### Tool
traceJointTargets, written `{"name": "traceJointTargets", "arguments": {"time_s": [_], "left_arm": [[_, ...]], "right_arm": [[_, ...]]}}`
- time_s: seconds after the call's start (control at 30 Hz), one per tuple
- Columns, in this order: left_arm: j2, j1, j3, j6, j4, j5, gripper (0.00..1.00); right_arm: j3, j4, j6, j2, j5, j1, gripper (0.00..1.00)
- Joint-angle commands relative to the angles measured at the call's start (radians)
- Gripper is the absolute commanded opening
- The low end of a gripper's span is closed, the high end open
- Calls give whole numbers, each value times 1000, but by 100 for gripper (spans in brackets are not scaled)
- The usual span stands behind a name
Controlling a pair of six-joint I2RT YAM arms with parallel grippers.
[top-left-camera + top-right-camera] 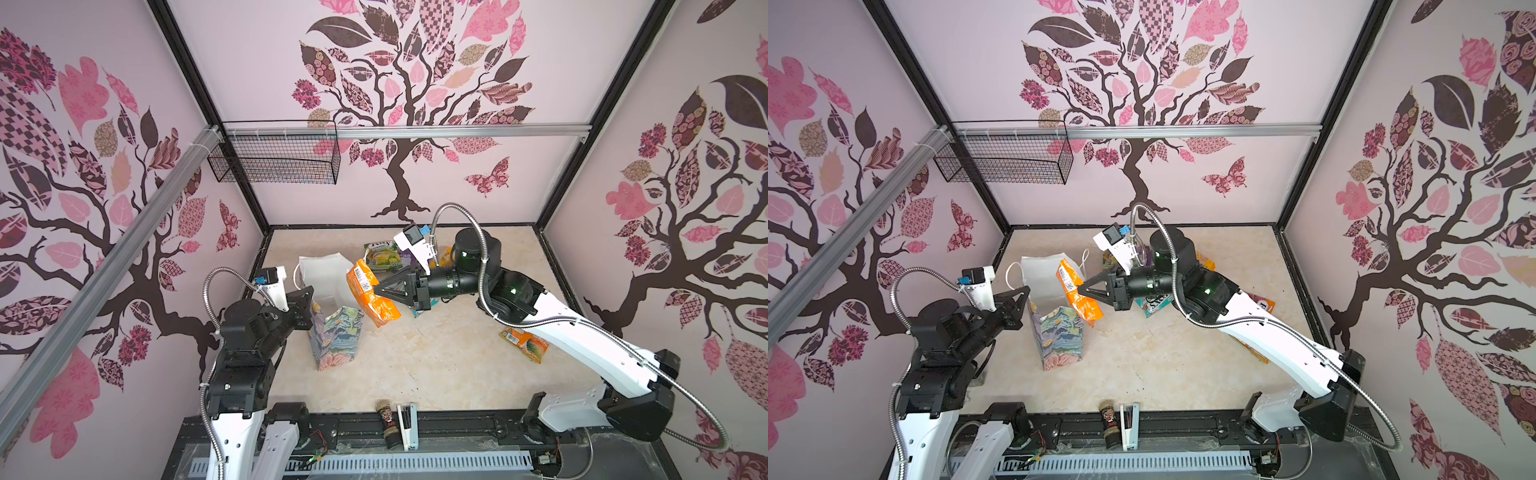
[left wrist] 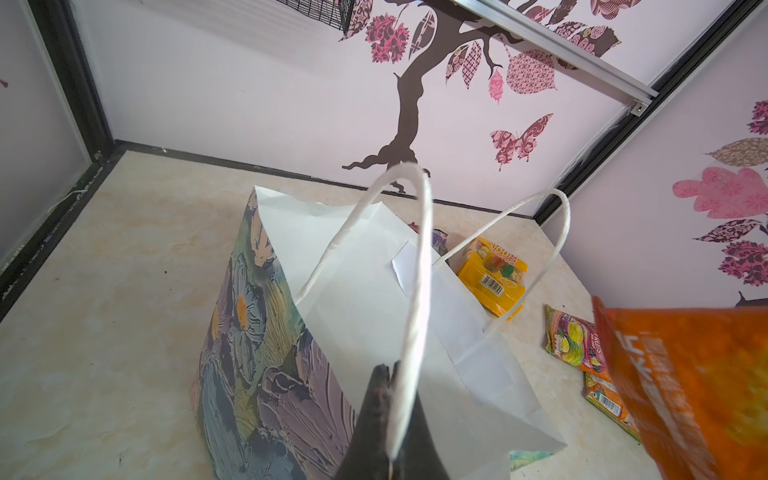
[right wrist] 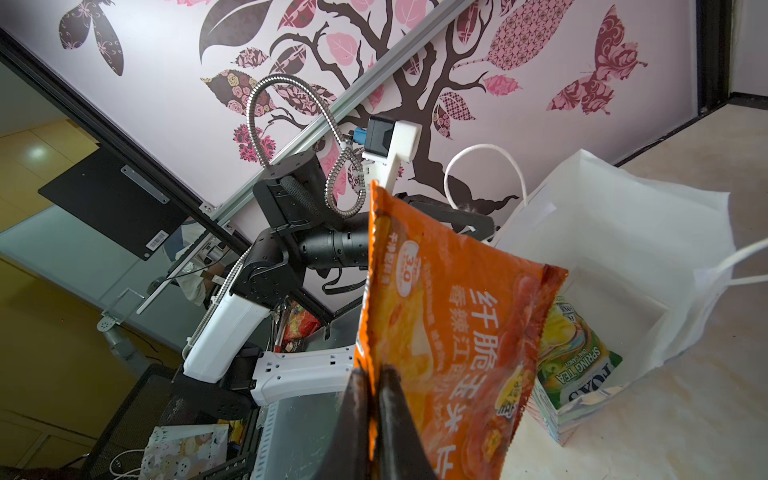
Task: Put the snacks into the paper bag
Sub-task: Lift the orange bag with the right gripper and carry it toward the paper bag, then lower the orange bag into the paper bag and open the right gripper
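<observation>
The paper bag (image 1: pixel 334 338) (image 1: pixel 1059 340) stands upright left of centre, floral outside and white inside, its mouth open. My left gripper (image 1: pixel 309 293) (image 2: pixel 388 372) is shut on its white cord handle (image 2: pixel 415 270) at the left rim. My right gripper (image 1: pixel 376 289) (image 3: pixel 372 376) is shut on the edge of an orange snack packet (image 1: pixel 372 297) (image 3: pixel 449 332), which hangs over the bag's right rim. A green-yellow FOX'S packet (image 3: pixel 577 361) appears to rest inside the bag. Other snacks lie on the table: green-yellow (image 1: pixel 382 253), teal (image 1: pixel 1152 305), yellow (image 2: pixel 492 276) and orange (image 1: pixel 523 343).
A dark spice jar (image 1: pixel 384 422) and a white stapler (image 1: pixel 407 426) lie at the table's front edge. A black wire basket (image 1: pixel 274 158) hangs on the back rail, high at the left. Walls close the table in on three sides.
</observation>
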Motion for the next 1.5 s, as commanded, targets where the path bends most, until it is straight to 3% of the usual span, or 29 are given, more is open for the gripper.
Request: {"name": "traceJointTargets", "arguments": {"time_s": [0.0,0.57,0.93,1.17,1.47], "left_arm": [[-8,6,-23,7,21,3,0],[-15,6,-23,8,26,14,0],[-19,7,-24,10,22,6,0],[-20,7,-28,7,24,11,0],[-25,7,-28,9,22,6,0]], "right_arm": [[63,50,16,51,-41,6,0],[297,86,47,281,-92,6,0],[569,-89,-56,486,-112,5,0],[539,-80,-59,500,-109,-17,0],[366,50,19,443,-104,-52,0]]}}
